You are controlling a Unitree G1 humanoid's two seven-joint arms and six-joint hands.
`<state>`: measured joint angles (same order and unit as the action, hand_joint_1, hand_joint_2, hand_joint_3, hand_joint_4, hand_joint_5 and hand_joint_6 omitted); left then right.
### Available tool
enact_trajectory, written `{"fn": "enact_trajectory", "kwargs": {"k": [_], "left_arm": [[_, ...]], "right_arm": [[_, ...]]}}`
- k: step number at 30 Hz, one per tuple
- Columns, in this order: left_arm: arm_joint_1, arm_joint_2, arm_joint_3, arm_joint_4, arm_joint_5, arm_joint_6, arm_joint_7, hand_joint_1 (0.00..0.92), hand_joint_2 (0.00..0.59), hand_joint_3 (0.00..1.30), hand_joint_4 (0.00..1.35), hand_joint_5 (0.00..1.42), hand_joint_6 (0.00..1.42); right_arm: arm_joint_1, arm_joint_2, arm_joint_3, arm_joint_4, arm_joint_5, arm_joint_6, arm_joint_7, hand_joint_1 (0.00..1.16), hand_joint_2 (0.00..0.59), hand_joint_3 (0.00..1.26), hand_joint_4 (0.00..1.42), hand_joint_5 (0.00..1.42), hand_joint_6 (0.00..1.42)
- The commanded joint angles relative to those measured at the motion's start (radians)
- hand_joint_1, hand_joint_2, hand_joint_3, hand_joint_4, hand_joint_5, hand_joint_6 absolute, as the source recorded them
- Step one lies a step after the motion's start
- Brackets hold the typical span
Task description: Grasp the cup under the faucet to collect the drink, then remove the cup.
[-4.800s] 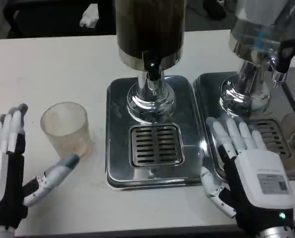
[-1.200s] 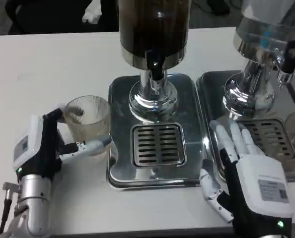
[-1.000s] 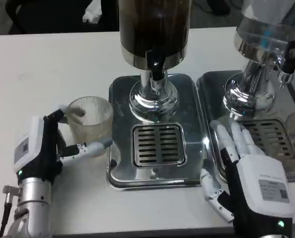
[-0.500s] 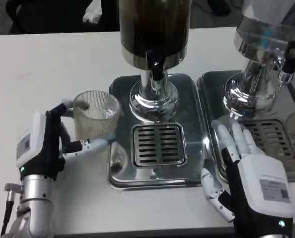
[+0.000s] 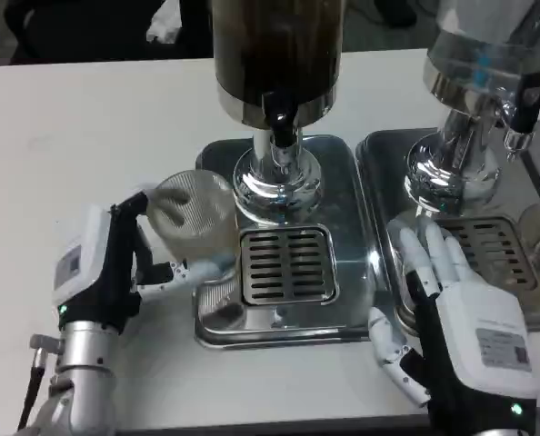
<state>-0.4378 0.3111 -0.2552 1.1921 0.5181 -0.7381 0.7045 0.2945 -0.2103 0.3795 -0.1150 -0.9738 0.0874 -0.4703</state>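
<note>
A clear ribbed plastic cup (image 5: 195, 216) is held by my left hand (image 5: 115, 272), lifted over the left edge of the steel drip tray (image 5: 347, 227) and tilted toward the camera. The thumb lies along the cup's front and the fingers wrap its back. The dark drink dispenser's black faucet (image 5: 279, 123) hangs above the slotted grate (image 5: 285, 264), to the right of the cup. My right hand (image 5: 465, 318) lies flat, fingers spread, over the front left part of the right tray, holding nothing.
A second dispenser with a clear tank (image 5: 488, 45) stands at the right on its own drip tray (image 5: 525, 245), with a black-handled tap (image 5: 523, 104). White table surface lies to the left and in front.
My left hand has closed around the cup, raised it off the table and carried it right, over the tray's left edge. The right hand has stayed put.
</note>
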Motion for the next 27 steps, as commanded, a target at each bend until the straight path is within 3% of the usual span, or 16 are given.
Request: {"fn": "enact_trajectory", "kwargs": {"k": [1, 27], "left_arm": [[-0.041, -0.037, -0.025, -0.006, 0.021, -0.012, 0.007, 0.688, 0.000, 0.97, 1.13, 1.21, 1.42], [-0.172, -0.125, -0.126, 0.058, 0.085, 0.074, -0.068, 0.692, 0.000, 0.97, 1.14, 1.21, 1.42]], "right_arm": [[0.000, -0.002, -0.003, 0.000, 0.003, 0.001, -0.002, 0.09, 0.550, 0.08, 0.00, 0.04, 0.22], [0.019, 0.031, -0.003, -0.001, -0.005, 0.024, -0.035, 0.09, 0.539, 0.08, 0.00, 0.04, 0.23]]}}
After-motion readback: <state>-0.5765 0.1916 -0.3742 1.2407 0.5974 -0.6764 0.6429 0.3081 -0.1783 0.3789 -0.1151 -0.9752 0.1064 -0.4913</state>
